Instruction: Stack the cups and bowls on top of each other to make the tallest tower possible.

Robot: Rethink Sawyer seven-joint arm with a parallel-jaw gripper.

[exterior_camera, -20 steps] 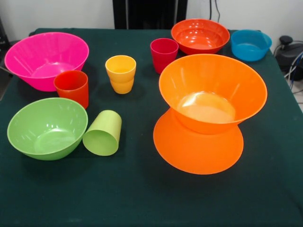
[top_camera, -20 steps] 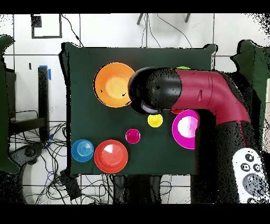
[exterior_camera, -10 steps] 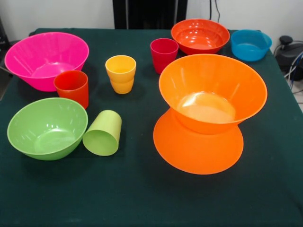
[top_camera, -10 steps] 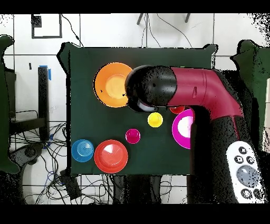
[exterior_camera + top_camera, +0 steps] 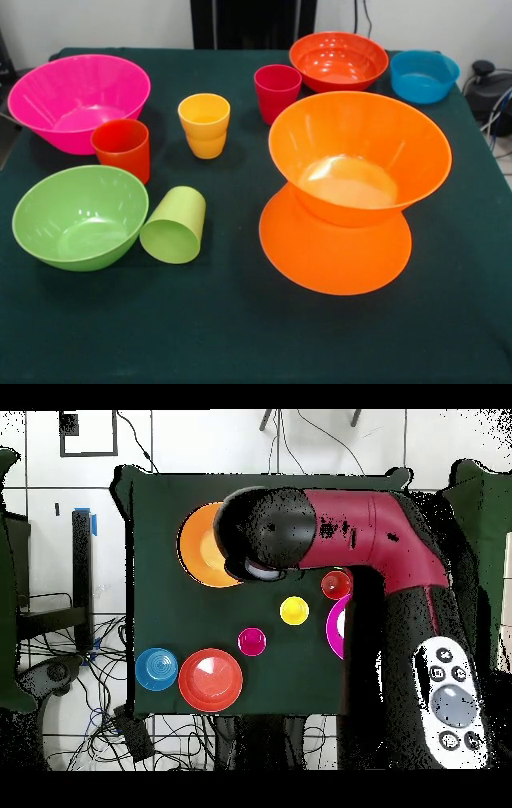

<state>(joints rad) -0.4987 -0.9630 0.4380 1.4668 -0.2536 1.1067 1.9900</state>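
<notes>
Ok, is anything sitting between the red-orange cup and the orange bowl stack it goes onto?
Nothing squarely. From the red-orange cup, the yellow cup stands just behind that line, and the green cup lies on its side just in front. The top orange bowl is empty.

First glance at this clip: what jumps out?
The two orange bowls stacked base to base in an hourglass, at the front view's right. A lime green cup lies tipped beside the lime green bowl. Overhead, the red and black arm covers part of the table.

The near desk [image 5: 240, 336] lies open; a gap runs between the lime cup [image 5: 174, 226] and the orange bowl stack [image 5: 344, 192].
</notes>
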